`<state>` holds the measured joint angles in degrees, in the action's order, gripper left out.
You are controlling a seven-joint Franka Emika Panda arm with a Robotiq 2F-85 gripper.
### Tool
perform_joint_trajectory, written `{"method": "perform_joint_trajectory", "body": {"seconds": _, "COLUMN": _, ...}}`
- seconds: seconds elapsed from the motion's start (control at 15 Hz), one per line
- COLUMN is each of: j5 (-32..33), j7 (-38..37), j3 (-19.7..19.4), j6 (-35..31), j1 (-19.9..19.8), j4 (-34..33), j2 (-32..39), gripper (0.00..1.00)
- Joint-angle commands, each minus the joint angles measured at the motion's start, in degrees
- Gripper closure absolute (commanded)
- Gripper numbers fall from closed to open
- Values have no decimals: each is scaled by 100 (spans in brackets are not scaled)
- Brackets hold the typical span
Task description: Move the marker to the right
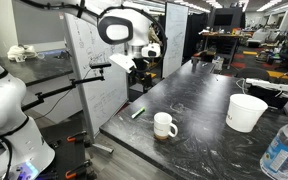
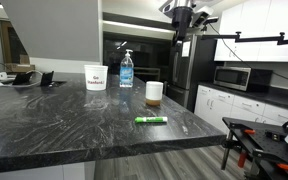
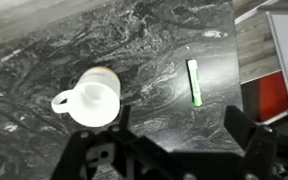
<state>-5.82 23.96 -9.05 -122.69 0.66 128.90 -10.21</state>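
Observation:
The marker (image 1: 137, 112) is a small green stick with a whitish end, lying flat on the dark marble counter near its edge. It shows in both exterior views (image 2: 151, 120) and in the wrist view (image 3: 194, 82). A white mug (image 1: 164, 125) stands close by (image 2: 154, 92) (image 3: 92, 97). My gripper (image 1: 144, 62) hangs high above the counter, well above the marker (image 2: 184, 45). In the wrist view its two fingers (image 3: 174, 130) are spread apart with only bare counter between them. It is open and empty.
A white bucket (image 1: 247, 111) (image 2: 96, 77) and a clear plastic bottle (image 1: 282, 150) (image 2: 126, 68) stand further along the counter. A whiteboard (image 1: 89, 60) stands beside the counter. The counter edge (image 2: 199, 140) runs just past the marker.

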Motion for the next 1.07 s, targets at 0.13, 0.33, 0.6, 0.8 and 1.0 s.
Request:
{"method": "perform_joint_trajectory", "body": {"seconds": 0.13, "j5": -23, "j7": 418, "j3": 432, "j6": -838, "j1": 61, "j4": 93, "j2": 746, "gripper": 0}}
{"method": "perform_joint_trajectory", "body": {"seconds": 0.33, "j5": -11, "j7": 501, "j3": 707, "j6": -837, "j1": 104, "j4": 174, "j2": 1065, "gripper": 0}}
{"method": "perform_joint_trajectory", "body": {"seconds": 0.6, "j5": 76, "j7": 541, "j3": 977, "j6": -951, "j1": 119, "j4": 313, "j2": 1334, "gripper": 0}}
{"method": "perform_joint_trajectory", "body": {"seconds": 0.8, "j5": 281, "j7": 473, "j3": 1101, "j6": -1138, "j1": 133, "j4": 379, "j2": 1550, "gripper": 0}}
{"method": "perform_joint_trajectory", "body": {"seconds": 1.0, "j5": 640, "j7": 320, "j3": 1188, "j6": -1428, "j1": 159, "j4": 458, "j2": 1818, "gripper": 0}}
